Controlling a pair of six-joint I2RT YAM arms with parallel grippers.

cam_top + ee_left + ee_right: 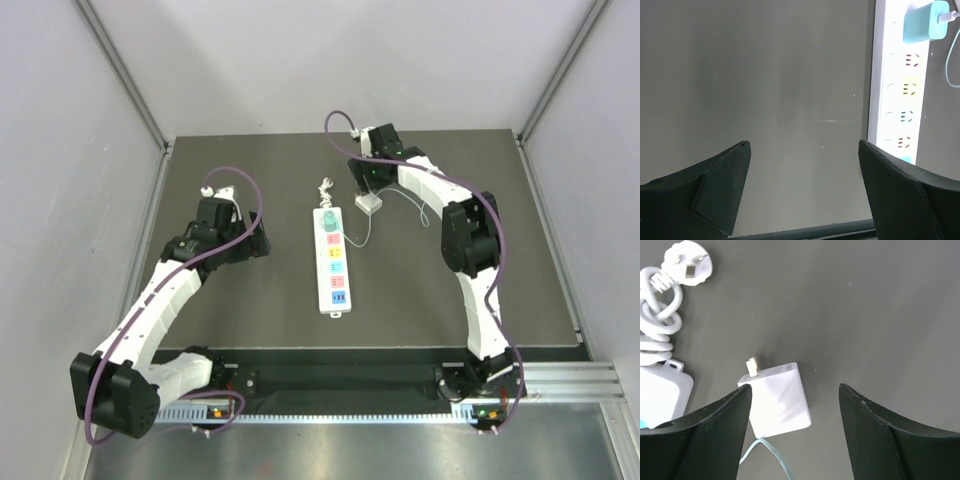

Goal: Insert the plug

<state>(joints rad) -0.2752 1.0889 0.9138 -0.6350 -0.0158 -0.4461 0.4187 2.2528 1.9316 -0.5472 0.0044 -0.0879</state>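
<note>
The teal-green plug (327, 220) sits on the far end of the long white power strip (333, 265), its thin white cable (362, 238) looping off to the right. In the left wrist view the plug (925, 22) is at the top right on the strip (897, 95). My left gripper (262, 241) is open and empty over the bare mat left of the strip; it also shows in the left wrist view (805, 150). My right gripper (366, 183) is open and empty, hovering over a small white square block (780, 400) that lies by its left finger; the gripper also shows in the right wrist view (795, 390).
The white block (369, 204) lies on the mat right of the strip's far end, prong sticking out sideways. The strip's own white plug (690, 262) and coiled cord (657, 325) lie beyond its end. Grey walls enclose the dark mat (250, 310).
</note>
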